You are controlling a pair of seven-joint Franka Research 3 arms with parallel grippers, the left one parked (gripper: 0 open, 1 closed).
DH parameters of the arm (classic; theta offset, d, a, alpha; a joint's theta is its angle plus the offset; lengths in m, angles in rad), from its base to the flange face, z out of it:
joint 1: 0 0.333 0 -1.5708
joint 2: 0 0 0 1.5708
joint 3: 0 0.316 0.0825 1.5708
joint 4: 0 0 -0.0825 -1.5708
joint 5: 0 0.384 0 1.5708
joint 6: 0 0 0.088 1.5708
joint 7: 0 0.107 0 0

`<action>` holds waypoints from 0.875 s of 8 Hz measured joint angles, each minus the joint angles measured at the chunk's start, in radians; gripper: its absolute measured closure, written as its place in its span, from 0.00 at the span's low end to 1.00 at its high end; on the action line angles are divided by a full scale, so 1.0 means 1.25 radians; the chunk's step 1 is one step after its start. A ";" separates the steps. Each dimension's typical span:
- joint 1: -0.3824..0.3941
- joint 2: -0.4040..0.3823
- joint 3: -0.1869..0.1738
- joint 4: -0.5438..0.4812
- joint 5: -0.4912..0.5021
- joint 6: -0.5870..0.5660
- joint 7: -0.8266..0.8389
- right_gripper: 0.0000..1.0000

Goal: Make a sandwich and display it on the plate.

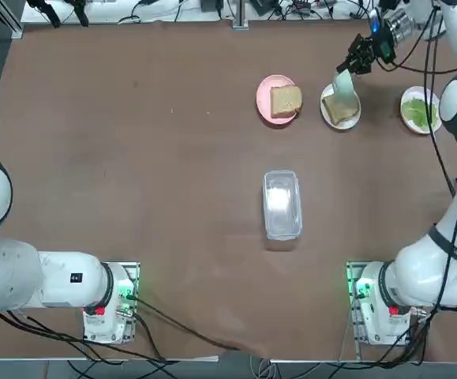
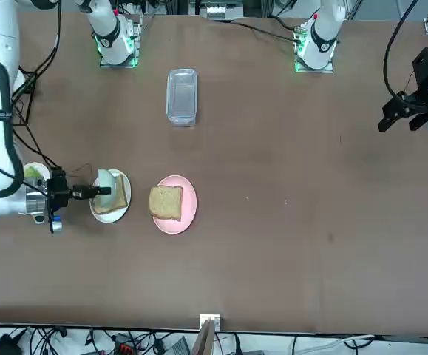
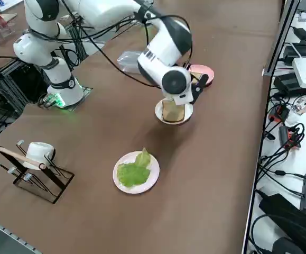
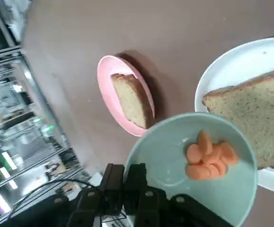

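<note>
Your right gripper (image 4: 127, 182) is pinched tight on the rim of the pale-green cup (image 4: 193, 165), holding it tipped on its side above the white plate (image 1: 327, 115) so the orange slices (image 4: 207, 156) inside can slide out onto the toast (image 1: 341, 108) below. That tilt is the point of the grip: held by the rim, the cup's mouth can be turned toward the bread while the fingers stay clear of the food. The slices sit low against the cup wall and have not yet fallen. No sandwich exists yet. One toast lies bare on the white plate under the cup, and the second toast (image 1: 286, 100) waits on the pink plate (image 1: 264, 106) just beside it, kept apart so it can go on as the lid last. The lettuce (image 3: 132, 172) lies on its own plate (image 3: 151, 182) further along toward the table edge, well apart from the bread and untouched. I judge you are at the filling step; tip a little further, and watch that the slices land on the toast rather than roll off onto the table (image 1: 133, 158).
</note>
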 joint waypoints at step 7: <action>-0.082 0.041 -0.002 -0.092 0.180 -0.060 -0.273 0.97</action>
